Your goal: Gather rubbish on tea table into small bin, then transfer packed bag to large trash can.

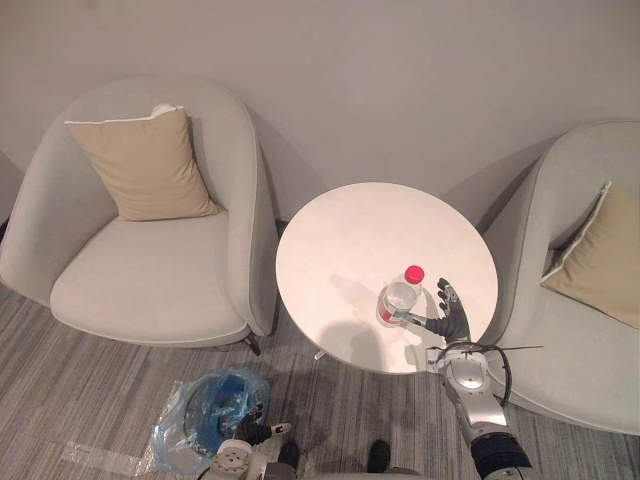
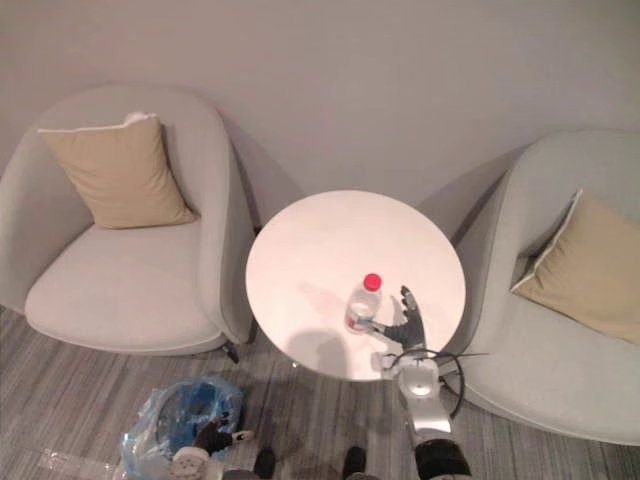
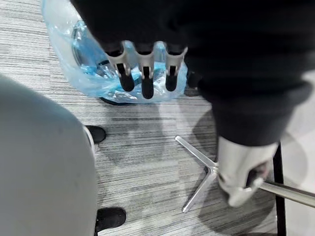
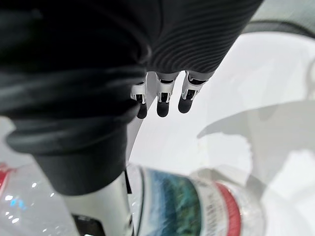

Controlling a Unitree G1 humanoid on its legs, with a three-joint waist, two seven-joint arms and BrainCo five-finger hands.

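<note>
On the round white tea table (image 1: 340, 235), near its front edge on our right, we see a clear plastic bottle (image 1: 398, 300) with a red cap (image 1: 414, 274) and a label banded in red. It stands upright, its long axis vertical and its cap pointing up. Our right hand (image 1: 452, 318) stands just beside it with fingers (image 4: 162, 101) straight and unclenched, the thumb reaching toward the bottle's lower part. Our left hand (image 3: 142, 73) hangs low with fingers extended, holding nothing, above the small bin (image 1: 200, 420), which is lined with a blue bag and sits on the floor.
</note>
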